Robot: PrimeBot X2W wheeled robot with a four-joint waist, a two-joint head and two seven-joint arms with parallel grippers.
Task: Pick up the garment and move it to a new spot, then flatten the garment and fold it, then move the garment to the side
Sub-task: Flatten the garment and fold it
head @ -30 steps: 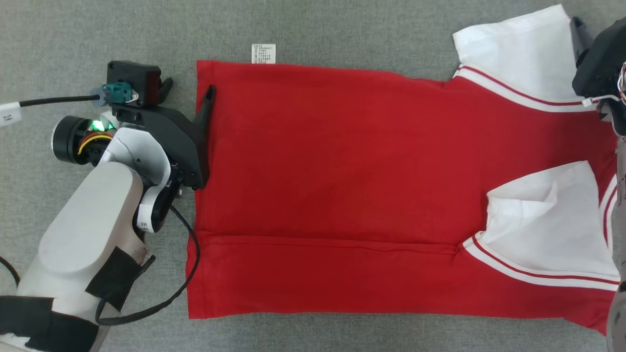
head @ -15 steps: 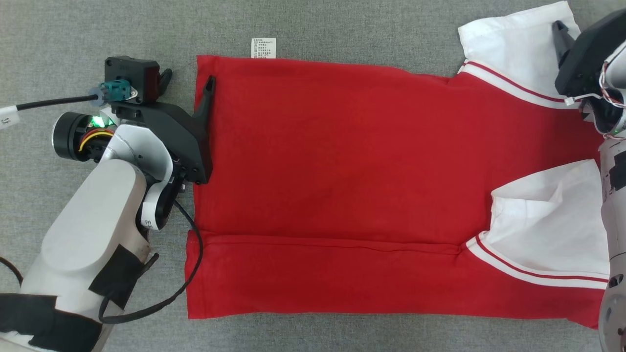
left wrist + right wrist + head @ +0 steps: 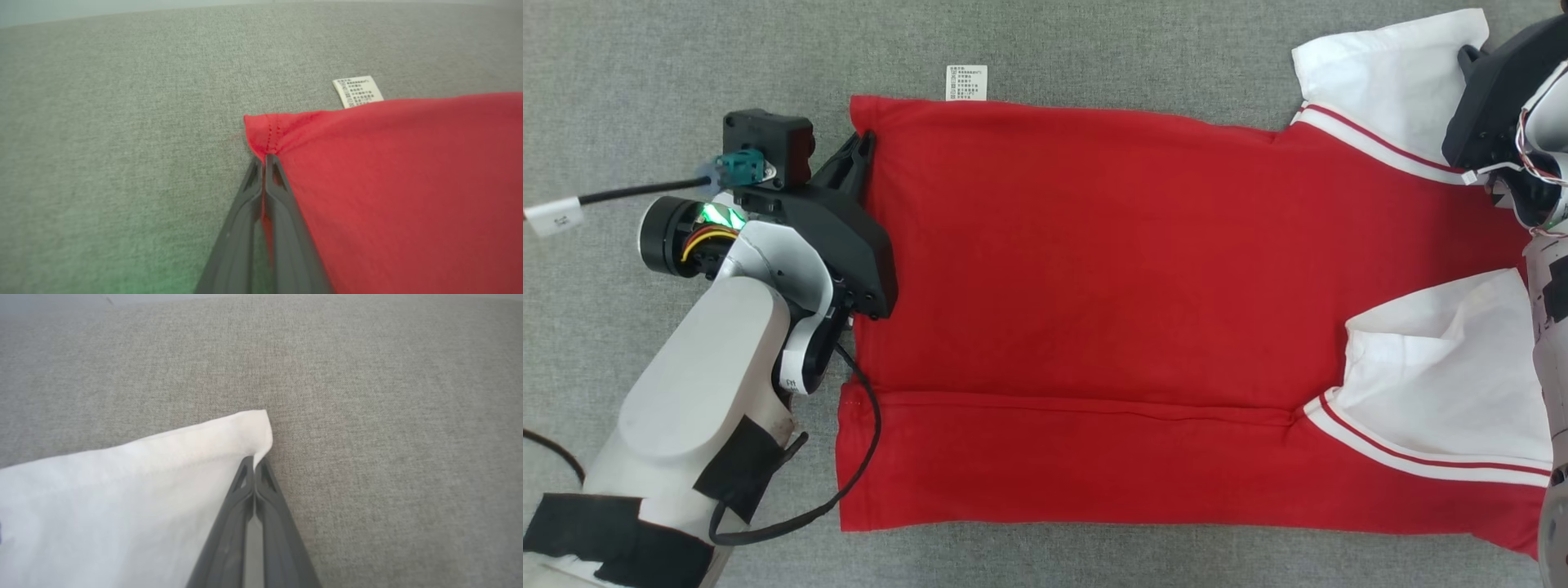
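Garment [image 3: 1094, 327]: red knit shirt, lying flat and sideways across the middle of the tabletop [image 3: 1094, 41], hem end toward the robot's left, sleeve end toward its right. Fabric smooth and matte. A straight crease [image 3: 1078, 403] runs along its length where the near strip is turned over the body. Both sleeves white, each edged with a white band carrying a thin red stripe: far sleeve [image 3: 1388, 82] spread flat, near sleeve [image 3: 1437, 384] lying on the red body with a soft ridge in it. Hem corner shows a dotted row of stitching in the left wrist view [image 3: 269, 132]. A small white care label [image 3: 966, 82] pokes out from under the far edge near that corner; it has several lines of print, too small to read [image 3: 358, 91]. Left gripper [image 3: 866, 143]: dark fingers pressed together on the far hem corner, red cloth pinched between them [image 3: 263, 159]. Right gripper [image 3: 1470, 53]: fingers likewise closed, clamping the outer corner of the far white sleeve [image 3: 254, 461], whose tip curls just past the fingertips. Tabletop covering: grey woven cloth, fine even grain. Left forearm [image 3: 686, 433]: pale shell, patches of black tape, a looped black cable [image 3: 849, 474], a green light at the wrist [image 3: 715, 214].
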